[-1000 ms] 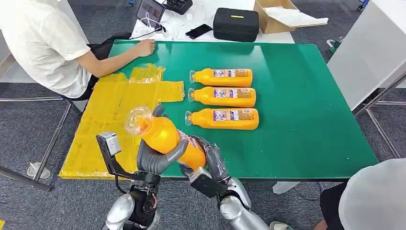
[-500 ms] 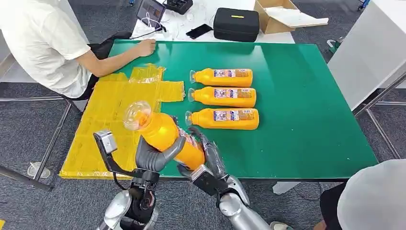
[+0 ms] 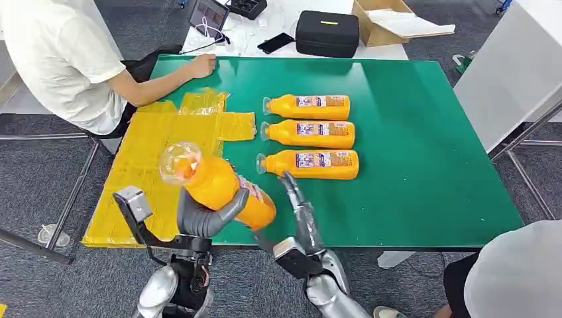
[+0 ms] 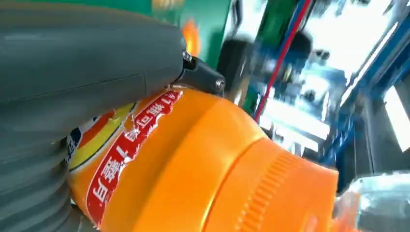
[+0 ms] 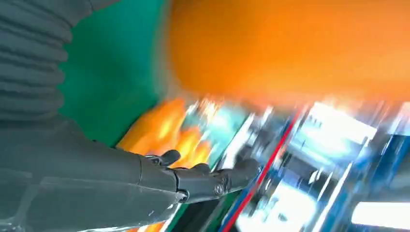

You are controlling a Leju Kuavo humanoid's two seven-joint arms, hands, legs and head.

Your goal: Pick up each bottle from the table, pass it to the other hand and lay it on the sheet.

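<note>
The left hand's [image 3: 205, 215] fingers [image 4: 87, 58] were wrapped round the belly of an orange bottle [image 3: 222, 191], thumb across its front, and gripped it alone. The bottle sat tilted above the near table edge, cap [image 3: 179, 162] up and away toward the yellow sheet [image 3: 142, 165], base toward the right arm. In the left wrist view the thumb lay over the torn red label with the ribbed cap beyond. The right hand [image 3: 299, 202] stood just beside the base with its fingers [image 5: 208, 176] straight and spread, holding nothing and apart from the bottle; the right wrist view showed a blurred orange mass beyond those open fingers. Judging by this, the handover looked done and the step in hand was carrying the bottle to the sheet. The next move would call for swinging the left arm out over the sheet's near-left part, standing the bottle upright, then opening the fingers only once it rested, since a tall bottle may tip. Three more bottles [image 3: 308, 134] lay side by side on the green table [image 3: 424, 165], caps toward the sheet, not yet handled. A person's hand [image 3: 199, 65] rested at the far edge of the table, near the sheet's far corner.
</note>
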